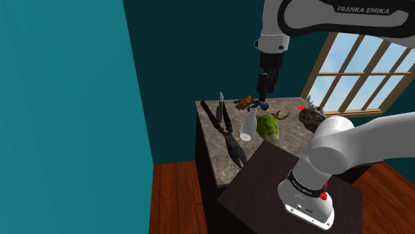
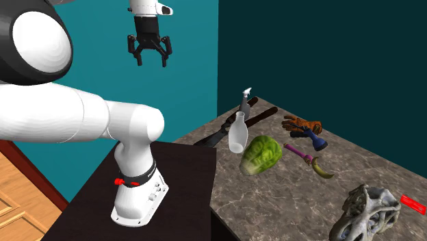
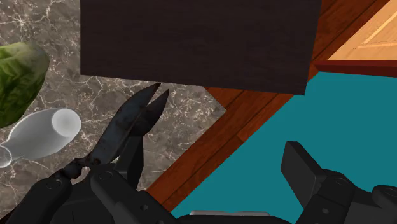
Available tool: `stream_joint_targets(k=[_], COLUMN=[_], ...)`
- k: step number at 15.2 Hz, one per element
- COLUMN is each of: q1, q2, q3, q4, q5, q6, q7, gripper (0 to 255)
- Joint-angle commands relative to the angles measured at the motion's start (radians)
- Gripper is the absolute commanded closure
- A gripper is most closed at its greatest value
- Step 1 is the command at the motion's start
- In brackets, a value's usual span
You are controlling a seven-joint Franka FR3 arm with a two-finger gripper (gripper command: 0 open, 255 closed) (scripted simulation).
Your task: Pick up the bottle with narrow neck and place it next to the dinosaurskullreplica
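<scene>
glossy white arm, dark joints, franka emika lettering, black pincer

The pincer has its black fingers wide apart, clasping nothing. On the marbled desk lie black shears. A pale narrow-necked bottle stands upright just beside them, near a green leafy vegetable. The dark stand borders the desk.

The marble-topped counter bears a white bottle, green cabbage, black shears, gloves and a skull.
</scene>
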Motion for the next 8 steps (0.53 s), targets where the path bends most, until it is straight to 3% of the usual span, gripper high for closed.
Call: stream_joint_targets(k=[1,8], q1=[0.000,-0.047], q2=[0.000,0.094], q3=[0.000,-0.119], q4=[0.000,-0.086], q5=[0.000,-0.106], q6=[0.000,0.194], q7=[0.000,-0.128], gripper=[0,0])
